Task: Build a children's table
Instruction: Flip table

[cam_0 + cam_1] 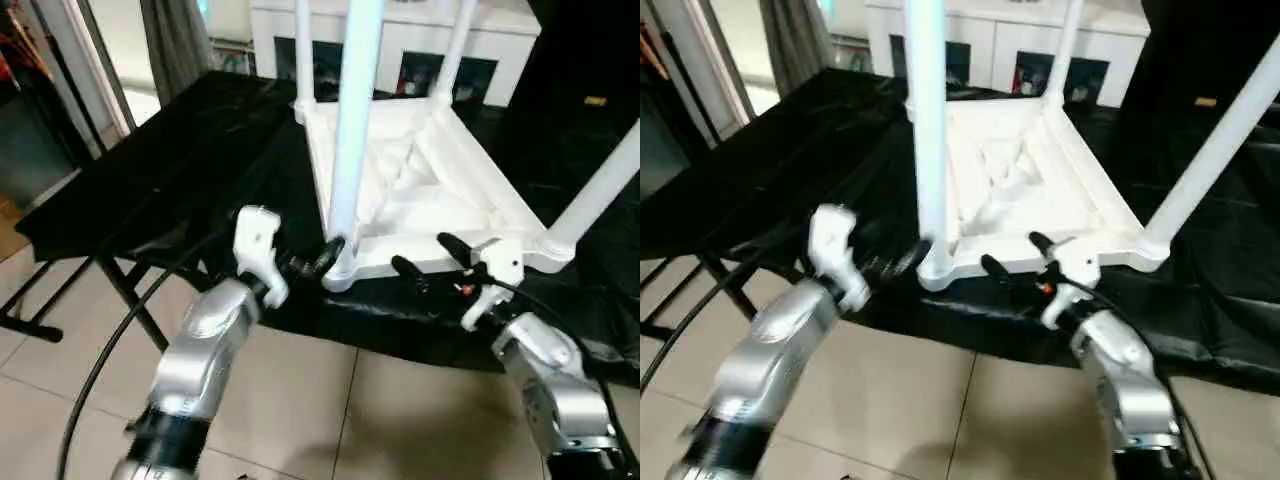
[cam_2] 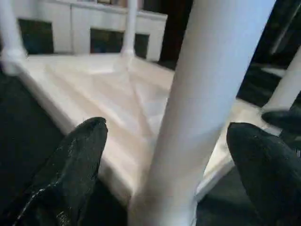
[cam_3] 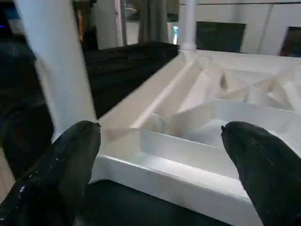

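- Lying upside down on the black-sheeted table (image 1: 180,170), the children's table (image 1: 420,190) points its legs up.
- Left gripper (image 1: 325,258) spread wide around the near-left leg (image 1: 352,130), seemingly untouching.
- Right gripper (image 1: 430,255) released, empty, at the near rim.

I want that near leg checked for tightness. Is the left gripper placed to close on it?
Probably yes: the left gripper is open with the near leg standing between its fingers, nothing between.
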{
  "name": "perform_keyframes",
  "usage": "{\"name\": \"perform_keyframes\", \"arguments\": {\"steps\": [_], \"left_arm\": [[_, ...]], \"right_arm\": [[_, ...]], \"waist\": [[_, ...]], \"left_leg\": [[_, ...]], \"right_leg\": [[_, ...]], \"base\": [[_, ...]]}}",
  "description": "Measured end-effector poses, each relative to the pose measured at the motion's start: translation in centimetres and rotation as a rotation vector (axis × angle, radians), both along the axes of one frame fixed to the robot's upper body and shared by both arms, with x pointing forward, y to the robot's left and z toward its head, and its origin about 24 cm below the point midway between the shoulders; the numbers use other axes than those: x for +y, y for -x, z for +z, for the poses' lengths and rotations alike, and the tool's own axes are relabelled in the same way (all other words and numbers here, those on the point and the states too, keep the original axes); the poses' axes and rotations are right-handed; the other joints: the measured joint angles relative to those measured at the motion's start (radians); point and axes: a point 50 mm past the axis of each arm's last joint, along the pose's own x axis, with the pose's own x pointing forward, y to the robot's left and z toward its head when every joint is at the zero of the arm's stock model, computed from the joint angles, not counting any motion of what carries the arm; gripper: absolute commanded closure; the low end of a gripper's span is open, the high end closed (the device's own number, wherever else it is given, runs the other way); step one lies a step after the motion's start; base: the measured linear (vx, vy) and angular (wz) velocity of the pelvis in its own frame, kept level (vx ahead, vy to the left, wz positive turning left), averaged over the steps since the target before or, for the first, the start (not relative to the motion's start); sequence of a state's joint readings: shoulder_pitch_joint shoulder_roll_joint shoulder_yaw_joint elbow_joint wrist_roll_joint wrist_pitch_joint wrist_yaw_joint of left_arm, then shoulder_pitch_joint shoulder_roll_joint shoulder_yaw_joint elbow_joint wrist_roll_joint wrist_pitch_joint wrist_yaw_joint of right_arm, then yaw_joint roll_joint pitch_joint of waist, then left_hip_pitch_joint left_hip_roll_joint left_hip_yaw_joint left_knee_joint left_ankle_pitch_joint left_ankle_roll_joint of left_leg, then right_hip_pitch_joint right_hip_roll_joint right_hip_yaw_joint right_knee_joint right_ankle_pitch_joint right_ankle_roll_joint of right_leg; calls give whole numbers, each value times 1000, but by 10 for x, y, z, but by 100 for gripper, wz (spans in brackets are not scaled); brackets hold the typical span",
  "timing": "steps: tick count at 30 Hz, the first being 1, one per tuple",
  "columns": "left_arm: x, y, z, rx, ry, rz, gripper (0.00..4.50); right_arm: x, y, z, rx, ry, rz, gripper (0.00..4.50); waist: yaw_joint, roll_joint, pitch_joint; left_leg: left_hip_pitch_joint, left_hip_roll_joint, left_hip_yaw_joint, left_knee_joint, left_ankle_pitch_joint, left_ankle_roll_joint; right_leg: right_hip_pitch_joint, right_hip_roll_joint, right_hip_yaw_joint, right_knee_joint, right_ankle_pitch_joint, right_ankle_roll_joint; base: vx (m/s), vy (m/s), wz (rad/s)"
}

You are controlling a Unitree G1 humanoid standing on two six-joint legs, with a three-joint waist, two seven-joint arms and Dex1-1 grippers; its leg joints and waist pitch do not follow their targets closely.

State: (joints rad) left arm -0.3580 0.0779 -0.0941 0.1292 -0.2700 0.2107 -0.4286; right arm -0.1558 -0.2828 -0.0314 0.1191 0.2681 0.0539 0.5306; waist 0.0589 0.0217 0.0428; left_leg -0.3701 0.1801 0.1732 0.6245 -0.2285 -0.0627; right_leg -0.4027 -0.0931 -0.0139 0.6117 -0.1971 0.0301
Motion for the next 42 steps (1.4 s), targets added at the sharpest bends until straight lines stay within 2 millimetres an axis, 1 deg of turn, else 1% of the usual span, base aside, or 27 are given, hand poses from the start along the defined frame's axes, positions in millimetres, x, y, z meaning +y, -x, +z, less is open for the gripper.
{"name": "perform_keyframes", "arguments": {"steps": [3,5,9,11,14,17,19,20,21,22,25,26,27,30,31,32,37,40,42], "left_arm": [[-12,-7,7,-20,18,-27,4],[-17,-11,8,-26,-15,-41,4],[-18,-16,-8,37,-70,-12,4],[-16,-17,-14,65,-86,18,29],[-16,-21,-14,72,-100,48,36],[-15,-24,-15,86,-96,79,75],[-15,-26,-16,103,-74,96,79],[-15,-27,-16,109,-60,100,95],[-15,-27,-16,112,-46,102,95],[-16,-27,-16,113,-40,102,119],[-20,-26,-15,119,-8,88,130],[-20,-26,-15,120,-1,88,155],[-21,-26,-14,119,2,86,163],[-23,-26,-14,120,11,83,170],[-24,-26,-14,121,15,83,190],[-24,-26,-14,121,18,84,199],[-22,-26,-14,118,10,88,220],[-23,-26,-14,126,28,95,221],[-24,-27,-14,136,49,102,221]], "right_arm": [[-6,0,-2,20,27,-52,0],[-8,0,-6,42,39,-87,0],[-8,0,-8,57,28,-124,0],[-7,1,-10,67,20,-131,0],[-4,4,-16,87,4,-134,0],[1,5,-19,106,-12,-129,0],[5,6,-21,119,-34,-128,0],[7,6,-22,127,-38,-124,0],[8,7,-23,135,-40,-124,0],[8,8,-25,143,-40,-124,0],[8,8,-26,149,-49,-137,0],[9,8,-26,152,-54,-140,0],[11,8,-27,162,-63,-146,0],[12,8,-29,175,-73,-157,0],[12,7,-29,178,-75,-163,0],[12,7,-29,183,-79,-167,0],[12,7,-30,195,-111,-183,0],[12,7,-31,209,-136,-196,0],[13,7,-33,229,-160,-210,0]], "waist": [[0,0,0],[0,0,0],[-7,2,-1],[-5,2,-1],[-1,2,-1],[-3,2,-1],[-3,2,-1],[-3,2,-1],[-2,2,-1],[-1,2,0],[-1,2,0],[-1,2,0],[-1,2,0],[0,3,0],[0,3,0],[0,3,0],[0,8,0],[-1,11,0],[-1,15,0]], "left_leg": [[0,0,0,0,3,4],[0,0,0,-1,3,4],[1,0,0,-1,3,3],[0,0,-1,-1,3,3],[0,0,-1,-1,3,3],[0,0,-1,-1,3,2],[1,0,-1,-1,1,-1],[1,0,-1,-2,1,-1],[1,0,-1,-2,1,-1],[0,0,-1,-2,1,-2],[0,0,-1,-2,1,-1],[0,0,-1,-2,1,-1],[0,0,-1,-2,1,-1],[0,0,-1,-2,1,-2],[0,0,-1,-2,1,-2],[0,0,-1,-2,1,-2],[0,0,-1,-2,1,-2],[0,0,-1,-2,1,-2],[0,0,-1,-2,1,-2]], "right_leg": [[0,0,-1,0,0,0],[0,0,0,0,0,0],[0,0,0,0,0,0],[0,1,-1,0,0,0],[0,0,-1,0,0,0],[0,0,-1,0,0,0],[0,0,-1,0,0,0],[0,0,-1,0,0,0],[0,0,-1,0,0,0],[0,0,-1,0,0,0],[0,0,-1,-1,0,0],[0,0,-1,-1,0,0],[0,0,-1,-1,0,0],[0,0,-1,-1,0,0],[0,0,-1,-1,0,0],[0,0,-1,-1,0,0],[0,0,-1,-1,0,0],[0,0,-1,-1,0,0],[0,0,-1,-1,0,0]], "base": [[0,0,0],[0,0,0],[0,0,0],[0,0,0],[0,0,0],[0,0,0],[0,0,0],[0,0,0],[0,0,0],[0,0,0],[0,0,0],[0,0,0],[0,0,0],[0,0,0],[0,0,0],[0,0,0],[0,0,0],[0,0,0],[0,0,0]]}}
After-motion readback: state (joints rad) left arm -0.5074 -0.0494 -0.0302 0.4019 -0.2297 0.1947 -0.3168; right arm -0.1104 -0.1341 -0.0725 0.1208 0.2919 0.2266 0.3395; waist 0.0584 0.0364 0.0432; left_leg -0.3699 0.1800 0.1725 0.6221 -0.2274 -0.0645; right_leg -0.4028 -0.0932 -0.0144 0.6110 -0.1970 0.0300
